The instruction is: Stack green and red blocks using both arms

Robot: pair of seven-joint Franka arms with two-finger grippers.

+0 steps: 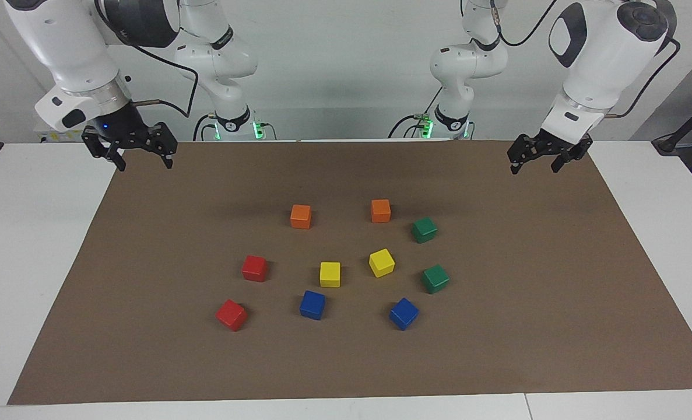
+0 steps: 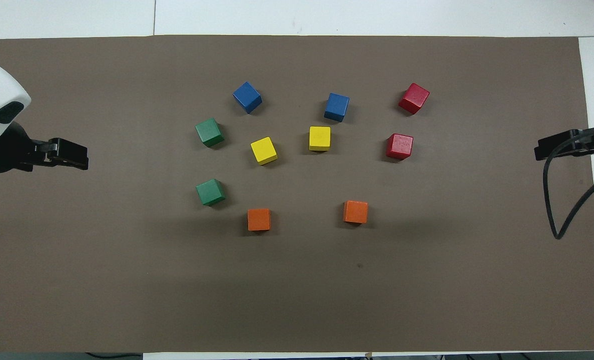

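Two green blocks sit apart on the brown mat toward the left arm's end: one (image 1: 424, 230) (image 2: 210, 192) nearer to the robots, one (image 1: 435, 279) (image 2: 209, 132) farther. Two red blocks sit apart toward the right arm's end: one (image 1: 255, 268) (image 2: 400, 146) nearer, one (image 1: 231, 315) (image 2: 414, 98) farther. All four lie singly on the mat. My left gripper (image 1: 535, 166) (image 2: 76, 155) is open and empty, raised over the mat's edge at its own end. My right gripper (image 1: 144, 161) (image 2: 544, 149) is open and empty, raised over the mat's edge at its end.
Two orange cubes (image 1: 301, 216) (image 1: 380, 210) lie nearest to the robots. Two yellow cubes (image 1: 330, 274) (image 1: 381, 262) sit in the middle of the group. Two blue cubes (image 1: 312, 304) (image 1: 404, 313) lie farthest. The brown mat (image 1: 555, 326) covers most of the white table.
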